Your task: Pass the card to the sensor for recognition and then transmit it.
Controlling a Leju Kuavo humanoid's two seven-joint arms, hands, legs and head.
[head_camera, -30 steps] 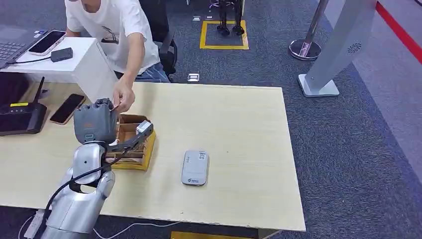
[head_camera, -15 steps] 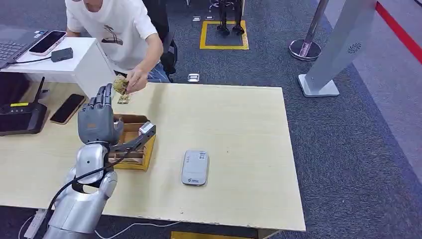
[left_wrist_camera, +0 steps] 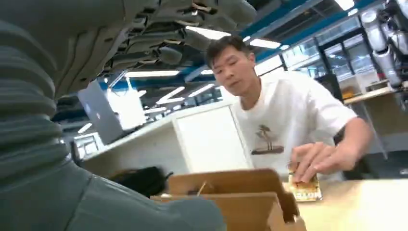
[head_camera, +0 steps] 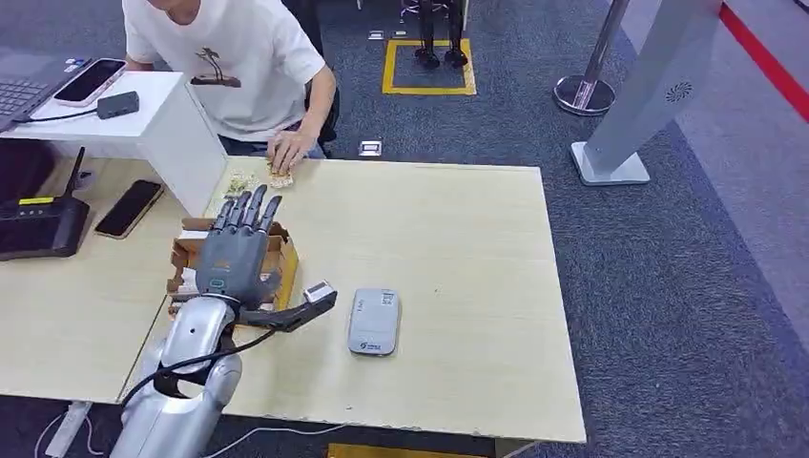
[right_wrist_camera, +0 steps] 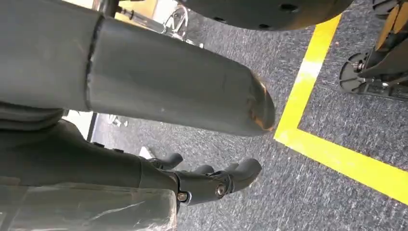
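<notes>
Over the pale desk [head_camera: 458, 248], the robot's left hand [head_camera: 240, 250] hovers with fingers spread and empty above the cardboard box [head_camera: 282, 260], while a person's hand [head_camera: 286, 151] presses the card [head_camera: 279, 176] flat near the far edge. The handover looks complete; the next move likely calls for fetching another card. Open desk lies around the grey sensor [head_camera: 373, 322]. The right hand [right_wrist_camera: 211, 180] hangs half-curled, holding nothing.

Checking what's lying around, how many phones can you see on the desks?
2. One phone lies on the raised white desk beside the laptop; one dark phone lies on the wooden table near the router.
</notes>
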